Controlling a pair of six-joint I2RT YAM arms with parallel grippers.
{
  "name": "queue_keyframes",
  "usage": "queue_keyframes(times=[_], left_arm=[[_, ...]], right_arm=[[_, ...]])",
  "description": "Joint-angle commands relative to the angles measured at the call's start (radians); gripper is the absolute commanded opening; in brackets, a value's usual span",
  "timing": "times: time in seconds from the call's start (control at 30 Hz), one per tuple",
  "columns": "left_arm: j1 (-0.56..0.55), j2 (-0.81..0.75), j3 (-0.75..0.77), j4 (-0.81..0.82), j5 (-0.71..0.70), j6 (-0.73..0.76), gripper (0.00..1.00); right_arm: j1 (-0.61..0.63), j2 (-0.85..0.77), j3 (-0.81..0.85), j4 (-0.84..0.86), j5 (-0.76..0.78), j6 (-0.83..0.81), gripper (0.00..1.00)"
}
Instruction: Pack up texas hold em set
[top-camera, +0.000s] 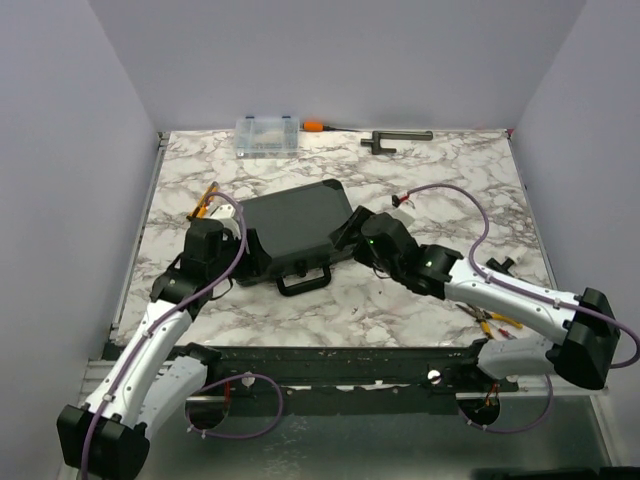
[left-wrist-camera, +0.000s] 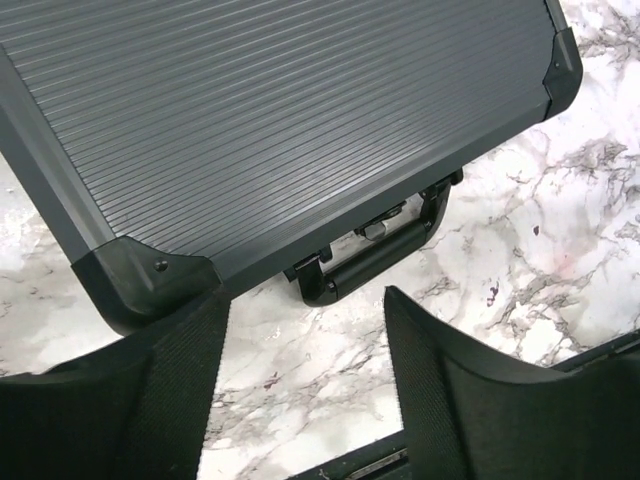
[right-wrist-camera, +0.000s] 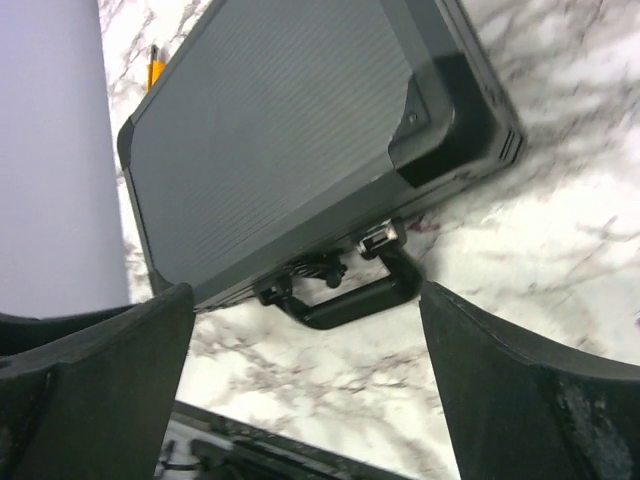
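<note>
The texas hold em set's black ribbed case (top-camera: 295, 222) lies shut on the marble table, its handle (top-camera: 303, 279) facing the near edge. Chips, cards and dice are hidden. My left gripper (top-camera: 248, 262) sits at the case's near-left corner. In the left wrist view the case (left-wrist-camera: 280, 120) and handle (left-wrist-camera: 375, 255) lie just ahead of this gripper (left-wrist-camera: 305, 375), which is open over bare marble. My right gripper (top-camera: 346, 236) is beside the case's right edge. It is open too (right-wrist-camera: 305, 370), with the case (right-wrist-camera: 280, 130) and handle (right-wrist-camera: 350, 295) beyond its fingers and nothing between them.
At the back edge are a small clear organizer box (top-camera: 267, 135), an orange-handled tool (top-camera: 315, 126) and a black tool (top-camera: 395, 140). An orange-handled tool (top-camera: 207, 203) lies left of the case. Pliers (top-camera: 497, 322) lie under the right arm.
</note>
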Motion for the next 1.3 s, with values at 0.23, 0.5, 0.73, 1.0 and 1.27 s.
queue_keyframes(times=[0.23,0.5,0.73,1.0,1.27], left_arm=[[0.005,-0.123,0.047,-0.076,-0.049,-0.025,0.86],[0.008,-0.223,0.169,-0.193,-0.098,-0.042,0.92],[0.008,-0.225,0.329,-0.271,-0.155,-0.017,0.93],[0.008,-0.190,0.488,-0.330,-0.211,0.021,0.96],[0.009,-0.189,0.516,-0.338,-0.209,0.020,0.98]], right_arm=[[-0.001,-0.139,0.046,0.099,0.069,-0.551,1.00],[-0.002,-0.167,0.171,0.002,0.034,-0.629,1.00],[-0.002,-0.160,0.276,-0.094,0.048,-0.621,1.00],[-0.001,-0.179,0.280,-0.079,0.053,-0.599,1.00],[-0.002,-0.202,0.285,-0.109,0.094,-0.607,1.00]])
